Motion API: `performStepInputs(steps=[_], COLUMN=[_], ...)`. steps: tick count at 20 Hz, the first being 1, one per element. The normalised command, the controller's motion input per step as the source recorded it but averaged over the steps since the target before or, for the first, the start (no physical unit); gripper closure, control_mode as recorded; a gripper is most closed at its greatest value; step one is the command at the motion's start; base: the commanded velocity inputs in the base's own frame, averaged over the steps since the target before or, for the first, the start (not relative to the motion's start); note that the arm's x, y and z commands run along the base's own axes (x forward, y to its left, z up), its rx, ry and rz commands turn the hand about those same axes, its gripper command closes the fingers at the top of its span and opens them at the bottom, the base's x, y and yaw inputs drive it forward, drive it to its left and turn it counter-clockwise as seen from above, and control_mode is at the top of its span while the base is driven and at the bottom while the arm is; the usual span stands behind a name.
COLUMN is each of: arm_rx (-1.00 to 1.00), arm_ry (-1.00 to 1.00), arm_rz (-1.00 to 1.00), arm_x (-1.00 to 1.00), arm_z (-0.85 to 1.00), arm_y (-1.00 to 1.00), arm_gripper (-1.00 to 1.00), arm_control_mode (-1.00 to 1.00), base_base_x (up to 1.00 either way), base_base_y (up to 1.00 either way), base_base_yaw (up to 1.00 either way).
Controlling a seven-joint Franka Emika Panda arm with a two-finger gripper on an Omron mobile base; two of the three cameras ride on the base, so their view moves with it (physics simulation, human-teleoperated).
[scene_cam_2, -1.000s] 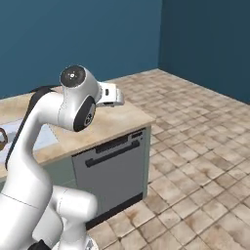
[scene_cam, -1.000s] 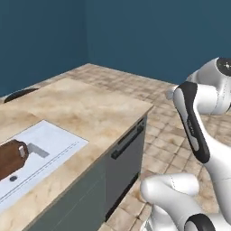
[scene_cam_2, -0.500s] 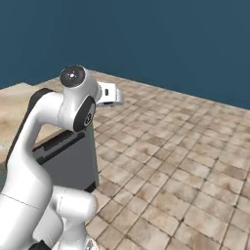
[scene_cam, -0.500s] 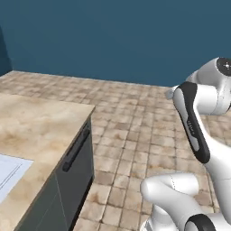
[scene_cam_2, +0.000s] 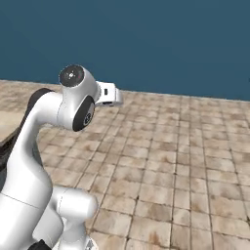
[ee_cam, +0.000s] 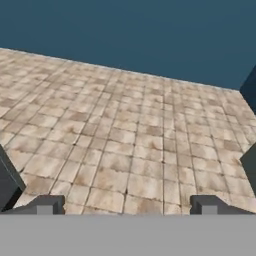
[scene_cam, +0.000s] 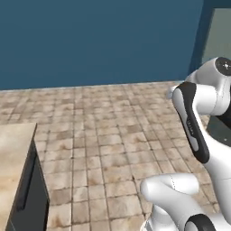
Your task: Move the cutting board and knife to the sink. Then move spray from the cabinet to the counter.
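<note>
A tan tiled floor (scene_cam: 113, 135) spreads to the dark blue wall (scene_cam: 90, 40) at twelve o'clock. The beige marble counter (scene_cam: 11, 158) corner sits at eight o'clock, its visible top bare.

A corner of the beige-tan veined marble worktop (scene_cam: 12, 155) juts into the lower left of the left base view, its bare slab lying flat atop a dark base cabinet front (scene_cam: 32, 191) with a long horizontal handle, beside tiled floor.
</note>
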Motion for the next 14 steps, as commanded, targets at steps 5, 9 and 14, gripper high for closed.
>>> performStepInputs(steps=[5,9,14], arm_rx=[0.0,0.0,0.0], arm_ry=[0.0,0.0,0.0], arm_rz=[0.0,0.0,0.0], arm_x=[0.0,0.0,0.0], arm_z=[0.0,0.0,0.0], arm_y=[0.0,0.0,0.0], arm_gripper=[-1.0,-1.0,-1.0], arm_control_mode=[1.0,1.0,1.0], base_base_x=[-0.14,-0.08,-0.03], base_base_y=[-0.11,-0.08,-0.03], base_base_yaw=[-0.65,-0.66,-0.65])
